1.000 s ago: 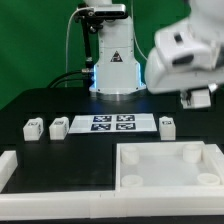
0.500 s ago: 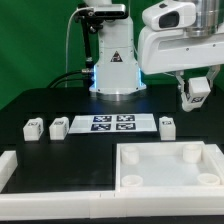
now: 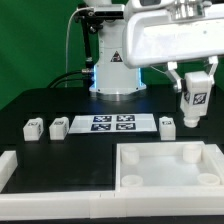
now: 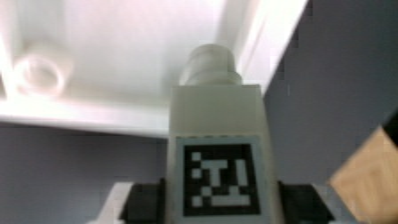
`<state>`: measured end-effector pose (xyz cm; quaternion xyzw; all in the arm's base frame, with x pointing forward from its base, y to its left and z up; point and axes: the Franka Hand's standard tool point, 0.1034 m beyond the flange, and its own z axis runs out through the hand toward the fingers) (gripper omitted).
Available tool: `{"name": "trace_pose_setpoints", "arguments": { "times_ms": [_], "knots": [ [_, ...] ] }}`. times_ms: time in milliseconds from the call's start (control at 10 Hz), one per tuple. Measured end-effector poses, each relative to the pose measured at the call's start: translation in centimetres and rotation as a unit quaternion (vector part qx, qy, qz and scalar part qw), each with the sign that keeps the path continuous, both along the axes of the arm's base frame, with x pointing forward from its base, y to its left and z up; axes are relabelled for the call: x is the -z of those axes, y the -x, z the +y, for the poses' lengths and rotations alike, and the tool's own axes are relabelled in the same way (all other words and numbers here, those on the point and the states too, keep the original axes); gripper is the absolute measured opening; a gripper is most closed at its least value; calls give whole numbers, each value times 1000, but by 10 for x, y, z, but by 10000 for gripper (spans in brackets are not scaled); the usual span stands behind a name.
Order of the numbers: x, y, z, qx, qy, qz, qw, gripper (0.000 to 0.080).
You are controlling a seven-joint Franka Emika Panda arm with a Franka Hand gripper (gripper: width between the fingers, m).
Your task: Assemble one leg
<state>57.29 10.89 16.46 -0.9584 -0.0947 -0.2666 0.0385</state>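
Note:
My gripper (image 3: 192,92) is shut on one white leg (image 3: 192,104) and holds it in the air at the exterior view's right, above the tabletop's far right corner. In the wrist view the leg (image 4: 217,120) fills the middle, tag facing the camera, its round end pointing toward the white tabletop (image 4: 107,60), with dark fingers (image 4: 151,200) on both sides. Three more legs stand on the table: two at the exterior view's left (image 3: 32,127) (image 3: 58,127) and one at the right (image 3: 167,125). The tabletop (image 3: 170,170) lies in front, corner holes up.
The marker board (image 3: 112,123) lies behind the tabletop between the legs. A white L-shaped wall (image 3: 40,175) runs along the front left. The robot's base (image 3: 112,60) stands at the back centre.
The arm has risen, carrying the leg, which now hangs upright with its tag in view.

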Motion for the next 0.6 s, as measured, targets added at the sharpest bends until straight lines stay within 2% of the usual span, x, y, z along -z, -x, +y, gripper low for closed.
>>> {"name": "trace_pose_setpoints", "arguments": {
  "times_ms": [200, 300, 400, 600],
  "knots": [
    [8, 5, -5, 4, -7, -72, 997, 291],
    [21, 11, -4, 0, -1, -28, 1000, 291],
    [15, 7, -4, 0, -2, -38, 999, 291],
    [19, 7, -4, 0, -2, -37, 999, 291]
  ]
}}
